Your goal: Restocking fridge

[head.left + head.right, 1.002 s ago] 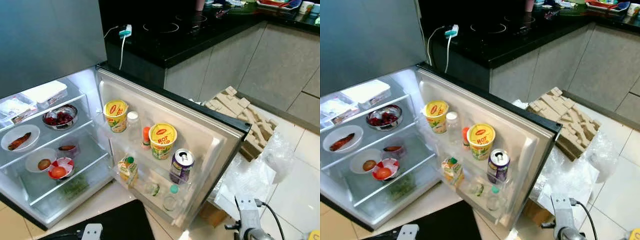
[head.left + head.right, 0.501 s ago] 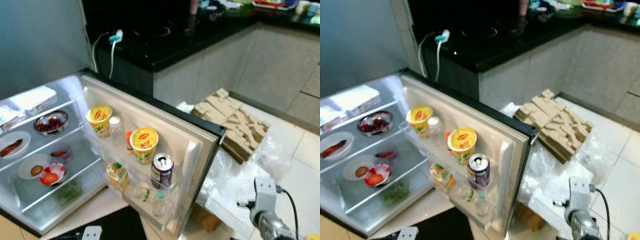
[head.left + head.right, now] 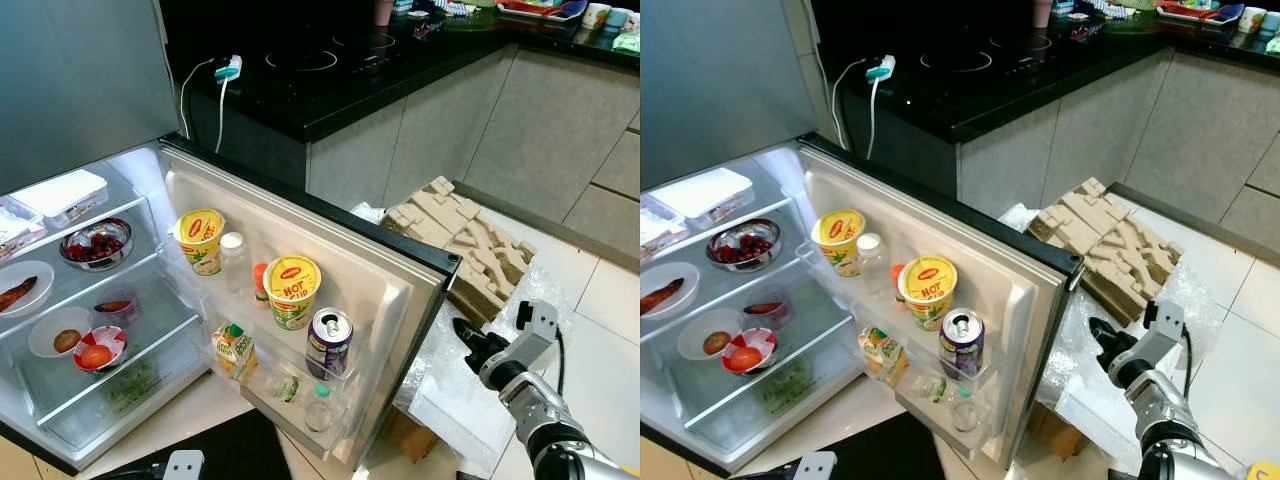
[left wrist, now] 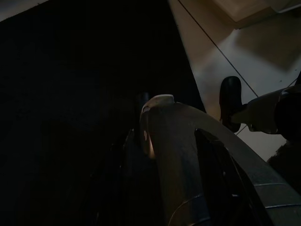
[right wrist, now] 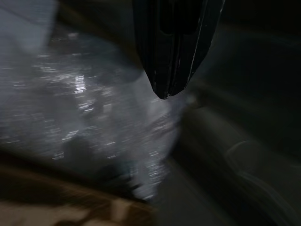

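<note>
The fridge stands open, its door [image 3: 400, 285] swung out toward me. Door racks hold two yellow noodle cups [image 3: 292, 291] [image 3: 200, 240], a purple can [image 3: 328, 343], a juice carton [image 3: 230, 350] and small bottles [image 3: 233, 262]. Inside, shelves carry a steel bowl of red fruit [image 3: 95, 243], a plate [image 3: 15, 290] and small bowls [image 3: 98, 354]. My right gripper [image 3: 468, 343] is shut and empty, hovering just right of the door's outer edge above crinkled plastic; its fingertips [image 5: 167, 89] are pressed together. The left arm hangs idle, and its wrist view is dark.
Moulded cardboard packing [image 3: 470, 235] and a clear plastic sheet [image 3: 470, 400] lie on the tiled floor right of the door. A black counter with a hob [image 3: 330, 70] and grey cabinets run behind. A charger cable [image 3: 222, 80] hangs off the counter. A black mat [image 3: 230, 450] lies below the door.
The camera has shifted slightly. My right arm has risen from the bottom of the picture, and its gripper now points at the fridge door's outer edge. The fridge contents are unchanged.
</note>
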Motion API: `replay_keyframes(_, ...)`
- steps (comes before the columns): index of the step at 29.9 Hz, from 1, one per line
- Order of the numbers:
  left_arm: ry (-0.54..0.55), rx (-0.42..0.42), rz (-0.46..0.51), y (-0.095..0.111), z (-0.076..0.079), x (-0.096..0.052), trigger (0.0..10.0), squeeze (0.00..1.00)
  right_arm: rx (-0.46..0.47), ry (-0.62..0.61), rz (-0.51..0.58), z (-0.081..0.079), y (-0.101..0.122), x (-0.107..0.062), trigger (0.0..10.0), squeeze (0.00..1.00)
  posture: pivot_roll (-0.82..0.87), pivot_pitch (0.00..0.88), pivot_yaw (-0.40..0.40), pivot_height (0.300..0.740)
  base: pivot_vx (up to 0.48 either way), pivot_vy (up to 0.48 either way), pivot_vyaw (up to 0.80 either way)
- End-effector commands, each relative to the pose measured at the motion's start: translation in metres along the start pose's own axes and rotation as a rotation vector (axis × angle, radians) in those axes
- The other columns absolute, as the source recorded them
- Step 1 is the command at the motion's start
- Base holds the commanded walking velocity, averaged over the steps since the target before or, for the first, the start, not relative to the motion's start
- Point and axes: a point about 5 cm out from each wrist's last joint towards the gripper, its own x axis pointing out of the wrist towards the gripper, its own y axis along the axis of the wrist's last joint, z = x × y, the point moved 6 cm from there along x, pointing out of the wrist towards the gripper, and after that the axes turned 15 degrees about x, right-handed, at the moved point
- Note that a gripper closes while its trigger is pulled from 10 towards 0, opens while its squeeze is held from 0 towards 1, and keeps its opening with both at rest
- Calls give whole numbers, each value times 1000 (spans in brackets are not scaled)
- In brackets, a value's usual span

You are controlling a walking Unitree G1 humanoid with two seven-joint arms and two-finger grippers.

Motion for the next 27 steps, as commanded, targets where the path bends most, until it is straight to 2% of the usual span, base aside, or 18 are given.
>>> replay_keyframes(1,-29,-1,-51,-16,7,-2,10000,0,14,60,-50,-5,-9,-2,10000,0,-26,0,-17,739,0,0,0)
replay_keyframes(2,-30,-1,-52,-17,7,-2,10000,0,20,116,-94,-12,-18,-2,10000,0,-30,0,-15,739,0,0,0)
replay_keyframes(3,-30,-1,-52,-17,7,-2,10000,0,20,116,-94,-12,-18,-2,10000,0,-30,0,-15,739,0,0,0)
replay_keyframes(7,-32,0,-55,-17,7,-2,10000,0,39,362,-315,-42,-58,-10,10000,0,-29,0,-14,739,0,0,0)
replay_keyframes(8,-32,0,-55,-17,7,-2,10000,0,39,362,-315,-42,-58,-10,10000,0,-29,0,-14,739,0,0,0)
replay_keyframes(9,-33,0,-55,-18,7,-2,10000,0,39,416,-374,-48,-68,-14,10000,0,-29,0,-14,739,0,0,0)
replay_keyframes(13,-33,0,-56,-18,7,-2,10000,0,38,479,-452,-55,-81,-20,10000,0,-31,0,-11,739,0,0,0)
replay_keyframes(16,-33,2,-58,-18,7,-2,10000,0,37,591,-598,-68,-106,-32,10000,0,-31,0,-11,739,0,0,0)
replay_keyframes(19,-33,2,-58,-19,7,-3,10000,0,81,772,-729,-95,-125,-47,10000,0,-34,0,-9,739,0,0,0)
replay_keyframes(21,-34,2,-59,-19,7,-3,10000,0,108,863,-756,-111,-129,-53,10000,0,-34,0,-9,739,0,0,0)
replay_keyframes(25,-35,1,-60,-19,8,-3,10000,0,73,830,-754,-109,-135,-48,10000,0,-35,0,-10,739,0,0,0)
replay_keyframes(27,-36,3,-62,-20,9,-3,10000,0,20,698,-707,-92,-137,-36,10000,0,-35,0,-11,739,0,0,0)
